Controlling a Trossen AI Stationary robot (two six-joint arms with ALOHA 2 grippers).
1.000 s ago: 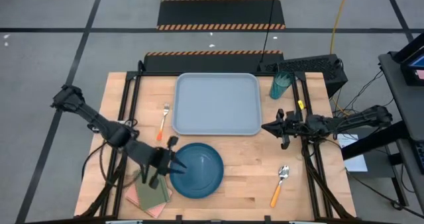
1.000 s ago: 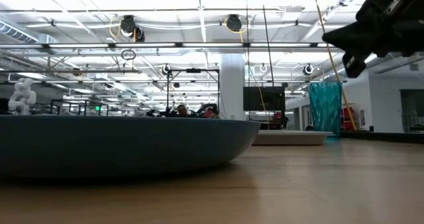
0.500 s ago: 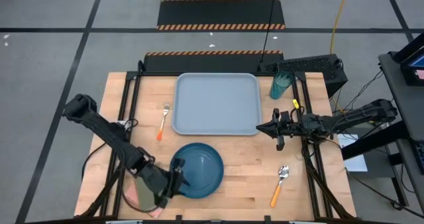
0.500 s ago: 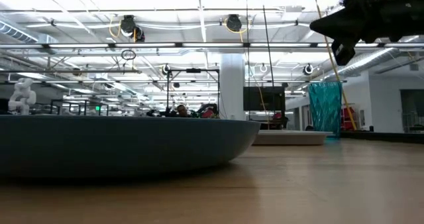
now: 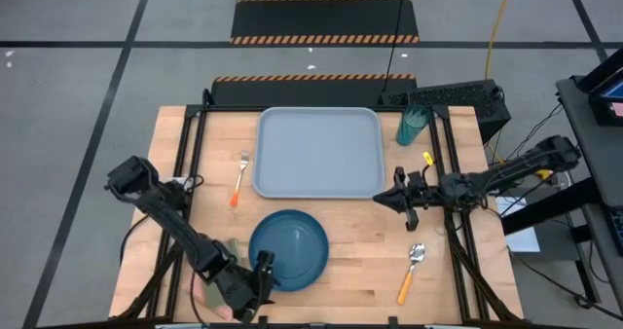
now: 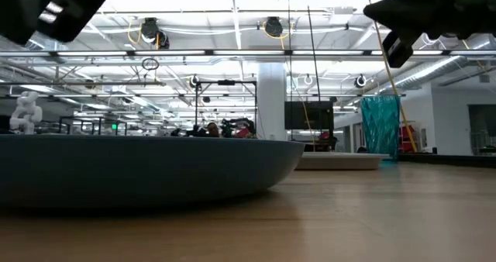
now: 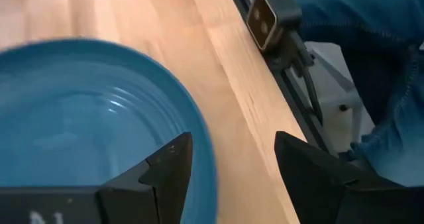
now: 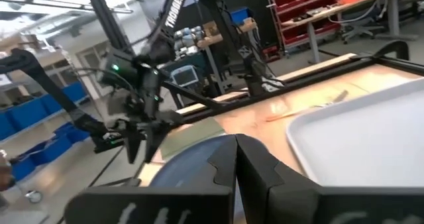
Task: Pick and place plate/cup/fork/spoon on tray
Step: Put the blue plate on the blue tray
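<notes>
Left gripper (image 5: 261, 275) sat at the plate's (image 5: 289, 249) near-left rim, fingers (image 7: 169, 168) spread apart, 1 over the rim, 1 outside it; nothing clamped. It had swung nearer the table's near edge since 0.5 s earlier, when it was at the plate's left side. Plate unmoved, on the wood just near of the tray (image 5: 318, 152). Right gripper (image 5: 390, 195) hovered by the tray's near-right corner, fingers pressed together, holding nothing; it had drifted slightly left. Cup (image 5: 413, 126) stood right of the tray, fork (image 5: 239, 176) left of it, spoon (image 5: 411, 271) near-right
</notes>
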